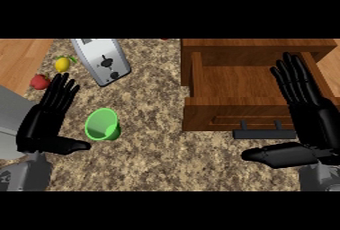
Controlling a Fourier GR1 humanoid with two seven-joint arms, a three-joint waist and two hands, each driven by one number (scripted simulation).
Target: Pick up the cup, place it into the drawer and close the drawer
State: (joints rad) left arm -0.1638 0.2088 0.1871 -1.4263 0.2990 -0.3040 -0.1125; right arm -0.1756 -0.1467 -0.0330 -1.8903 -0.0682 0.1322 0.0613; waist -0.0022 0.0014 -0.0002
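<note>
One green cup (102,125) stands on the speckled surface (159,152) toward its left side, its mouth showing. It is just right of the left hand (48,117), which is released, fingers straight, holding nothing. One wooden drawer (247,83) is pulled open at the far right, with a single black handle (263,134) on its front. The right hand (306,117) is over the drawer's right side, also spread and holding nothing. Near the far left edge are one silver toaster (101,60), one lemon (62,64) and one red fruit (40,81).
</note>
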